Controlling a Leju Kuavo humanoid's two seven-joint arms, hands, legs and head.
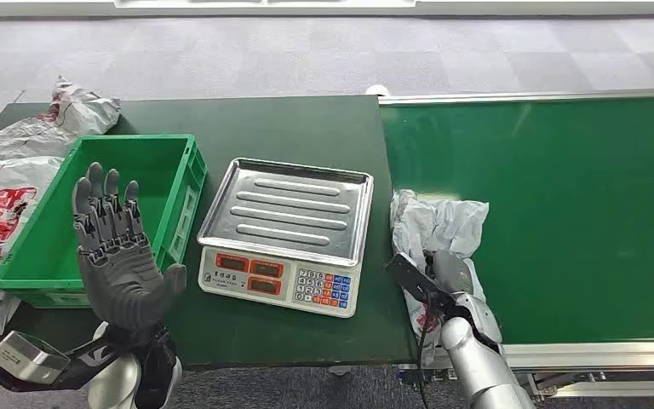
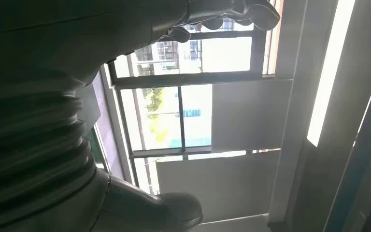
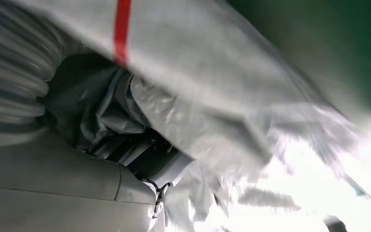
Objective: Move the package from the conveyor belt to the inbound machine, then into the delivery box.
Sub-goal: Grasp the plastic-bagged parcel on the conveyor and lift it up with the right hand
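Gripping crumpled white package (image 1: 437,228) (red-marked), right robot hand (image 1: 453,281)

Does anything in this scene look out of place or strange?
Yes. Several crumpled packages lie beside the green box on the table, not inside it. The left hand is raised, fingers spread, holding nothing. The right hand is on a wrinkled package at the conveyor belt edge.

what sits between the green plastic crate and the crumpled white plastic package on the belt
In the head view, a silver-trayed weighing scale stands on the dark green table between the green plastic crate and the crumpled white plastic package, which the right hand is on.
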